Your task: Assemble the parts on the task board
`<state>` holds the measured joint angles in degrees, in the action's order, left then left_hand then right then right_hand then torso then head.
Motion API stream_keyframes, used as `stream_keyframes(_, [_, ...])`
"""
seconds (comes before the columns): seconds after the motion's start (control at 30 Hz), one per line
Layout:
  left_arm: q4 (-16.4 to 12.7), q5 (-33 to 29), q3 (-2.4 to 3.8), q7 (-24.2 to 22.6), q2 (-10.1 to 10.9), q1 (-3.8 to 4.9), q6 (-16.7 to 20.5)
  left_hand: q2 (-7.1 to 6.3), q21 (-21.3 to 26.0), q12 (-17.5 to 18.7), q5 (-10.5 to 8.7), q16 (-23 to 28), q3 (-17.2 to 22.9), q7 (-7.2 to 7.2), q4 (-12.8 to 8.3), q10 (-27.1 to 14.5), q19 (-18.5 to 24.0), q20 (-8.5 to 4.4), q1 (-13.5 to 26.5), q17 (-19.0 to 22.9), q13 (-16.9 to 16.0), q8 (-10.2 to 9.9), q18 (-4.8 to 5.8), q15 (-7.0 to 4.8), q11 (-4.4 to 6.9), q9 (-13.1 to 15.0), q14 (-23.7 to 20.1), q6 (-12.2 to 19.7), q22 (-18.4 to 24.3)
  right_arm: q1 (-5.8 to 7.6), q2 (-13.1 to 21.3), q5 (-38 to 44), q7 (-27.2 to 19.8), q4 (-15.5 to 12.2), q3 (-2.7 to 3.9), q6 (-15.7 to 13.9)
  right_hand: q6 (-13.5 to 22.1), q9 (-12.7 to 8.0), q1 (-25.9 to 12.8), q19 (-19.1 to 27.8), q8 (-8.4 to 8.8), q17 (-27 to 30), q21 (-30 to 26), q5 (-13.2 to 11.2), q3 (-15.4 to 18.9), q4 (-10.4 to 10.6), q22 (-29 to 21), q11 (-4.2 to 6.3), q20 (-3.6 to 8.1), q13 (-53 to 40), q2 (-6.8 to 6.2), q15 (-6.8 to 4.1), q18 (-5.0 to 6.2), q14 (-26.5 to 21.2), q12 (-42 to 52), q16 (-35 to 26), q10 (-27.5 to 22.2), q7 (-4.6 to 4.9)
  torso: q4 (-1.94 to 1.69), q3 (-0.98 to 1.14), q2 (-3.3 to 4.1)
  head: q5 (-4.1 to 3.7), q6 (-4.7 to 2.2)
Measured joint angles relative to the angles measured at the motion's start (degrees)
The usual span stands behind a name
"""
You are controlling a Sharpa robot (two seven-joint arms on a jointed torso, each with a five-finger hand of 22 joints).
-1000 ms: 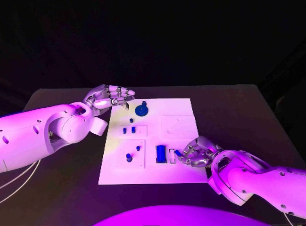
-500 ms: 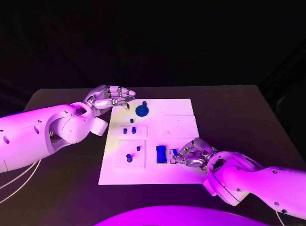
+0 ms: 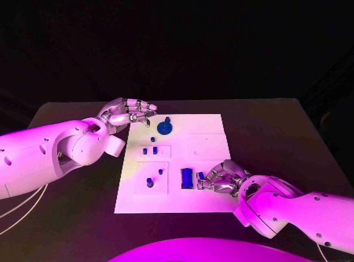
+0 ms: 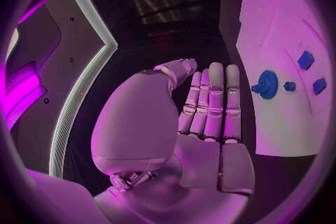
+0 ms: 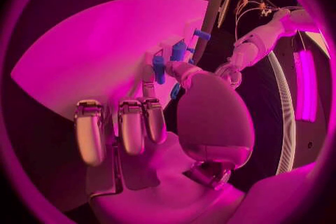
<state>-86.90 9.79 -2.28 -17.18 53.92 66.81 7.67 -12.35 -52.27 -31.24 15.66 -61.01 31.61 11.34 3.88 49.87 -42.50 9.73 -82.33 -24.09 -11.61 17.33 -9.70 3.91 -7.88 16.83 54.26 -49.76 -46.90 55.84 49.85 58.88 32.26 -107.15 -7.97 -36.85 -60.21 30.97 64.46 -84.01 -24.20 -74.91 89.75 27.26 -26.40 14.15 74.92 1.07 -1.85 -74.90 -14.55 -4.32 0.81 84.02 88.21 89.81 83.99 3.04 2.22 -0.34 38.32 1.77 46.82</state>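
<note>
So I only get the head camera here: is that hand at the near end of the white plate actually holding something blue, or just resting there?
Observer: Its wrist camera shows the right hand pinching a small blue part between thumb and one finger, over the task board. The other fingers hang back from it.
Operator: And the other hand, up by the round blue piece?
Observer: In the left wrist camera, the left hand has a bare palm, with its fingers straight and side by side. The round blue part sits on the board beside it, untouched.
</note>
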Motion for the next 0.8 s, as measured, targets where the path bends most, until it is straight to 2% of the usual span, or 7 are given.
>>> stream_keyframes(0.23, [0.01, 0.00, 0.00, 0.07, 0.07, 0.00, -0.03, 0.00, 0.00, 0.00, 0.00, 0.00, 0.00, 0.00, 0.00, 0.00, 0.00, 0.00, 0.00, 0.00, 0.00, 0.00, 0.00, 0.00, 0.00, 0.00, 0.00, 0.00, -0.06, -0.01, 0.03, 0.19, 0.00, -0.02, -0.01, 0.04, 0.00, 0.00, 0.00, 0.00, 0.01, 0.00, 0.00, -0.43, 0.32, 0.31, -0.01, 0.00, 0.00, 0.00, 0.00, 0.00, 0.00, 0.00, 0.00, 0.00, 0.00, 0.00, 0.00, 0.00, 0.00, 0.12, 0.05])
stream_keyframes(0.4, [0.01, 0.00, 0.00, 0.13, 0.09, 0.00, -0.04, 0.00, 0.00, 0.00, 0.00, 0.00, 0.00, 0.00, 0.00, 0.00, 0.00, 0.00, 0.00, 0.00, 0.00, 0.00, 0.00, 0.00, 0.00, -0.06, 0.00, 0.00, -0.05, -0.01, 0.05, 0.34, -0.01, -0.04, -0.01, 0.18, 0.00, -0.07, -1.09, 0.00, 0.01, -0.02, 0.00, -1.86, 1.50, 0.89, -0.01, 0.00, 0.00, 0.00, -0.16, 0.00, 0.00, 0.00, 0.00, 0.00, 0.00, 0.00, 0.02, 0.01, 0.00, 0.15, 0.04])
stream_keyframes(0.47, [0.02, 0.00, 0.00, 0.14, 0.09, 0.00, -0.04, 0.00, 0.00, 0.00, 0.00, 0.00, 0.00, 0.00, 0.00, 0.00, 0.00, 0.00, 0.00, 0.00, 0.00, 0.00, 0.00, 0.00, 0.00, -0.06, 0.00, 0.00, -0.05, -0.02, 0.06, 0.39, -0.03, -0.04, -0.02, 0.25, 0.00, -0.16, -1.85, 0.00, 0.01, -0.04, 0.00, -3.62, 2.66, 1.37, -0.01, 0.00, 0.00, 0.00, -0.31, 0.00, 0.00, 0.00, 0.00, 0.00, 0.00, 0.01, 0.02, 0.01, 0.00, 0.16, 0.05])
stream_keyframes(0.5, [0.02, 0.00, 0.00, 0.14, 0.09, 0.00, -0.04, 0.00, 0.00, 0.00, 0.00, 0.00, 0.00, 0.00, 0.00, 0.00, 0.00, 0.00, 0.00, 0.00, 0.00, 0.00, 0.00, 0.00, 0.00, -0.06, 0.00, 0.00, -0.05, -0.02, 0.06, 0.41, -0.04, -0.04, -0.02, 0.29, 0.00, -0.28, -2.15, 0.00, 0.06, -0.04, 0.00, -6.06, 4.46, 1.93, -0.01, 0.00, 0.00, 0.00, -0.11, 0.00, -0.01, 0.00, 0.00, 0.00, 0.00, 0.01, 0.02, 0.02, 0.00, 0.18, 0.05])
stream_keyframes(0.53, [0.02, 0.00, 0.00, 0.15, 0.09, 0.00, -0.04, 0.00, 0.00, 0.00, 0.00, 0.00, 0.00, 0.00, 0.00, 0.00, 0.00, 0.00, 0.00, 0.00, 0.00, 0.00, 0.00, 0.00, 0.00, -0.06, 0.00, 0.00, -0.05, -0.02, 0.07, 0.44, -0.05, -0.04, -0.02, 0.33, 0.00, -0.36, -2.42, 0.00, 0.27, -0.04, 0.00, -7.23, 5.95, 2.18, -0.01, 0.00, 0.00, 0.00, 0.16, 0.00, 0.00, 0.00, 0.00, 0.00, 0.00, 0.01, 0.03, 0.02, 0.00, 0.18, 0.05])
stream_keyframes(0.73, [0.04, 0.00, 0.00, 0.19, 0.09, 0.00, -0.04, 0.00, 0.00, 0.00, 0.00, 0.00, 0.00, 0.00, 0.00, 0.00, 0.00, 0.00, 0.00, 0.00, 0.00, 0.00, 0.00, 0.00, 0.00, -0.06, 0.00, 0.00, -0.05, -0.03, 0.09, 0.59, -0.20, 0.01, -0.02, 0.53, 0.00, -0.60, -4.23, 0.00, 0.32, -0.04, 0.00, -8.88, 12.57, 2.53, -0.01, 0.00, 0.00, 0.00, 1.36, 0.00, 0.00, 0.00, 0.00, 0.00, 0.00, 0.01, 0.03, 0.03, 0.00, 0.20, 0.02])
stream_keyframes(0.8, [0.05, 0.00, 0.00, 0.20, 0.09, 0.00, -0.04, 0.00, 0.00, 0.00, 0.00, 0.00, 0.00, 0.00, 0.00, 0.00, 0.00, 0.00, 0.00, 0.00, -0.01, 0.00, 0.00, 0.00, 0.00, -0.06, 0.00, 0.00, -0.05, -0.03, 0.10, 0.64, -0.26, 0.02, -0.02, 0.58, 0.00, -0.61, -4.22, 0.00, 0.32, -0.04, 0.00, -8.95, 13.05, 2.59, -0.01, 0.00, 0.00, 0.00, 1.36, 0.00, 0.00, 0.00, 0.00, 0.00, 0.00, 0.01, 0.03, 0.03, 0.01, 0.20, -0.01])
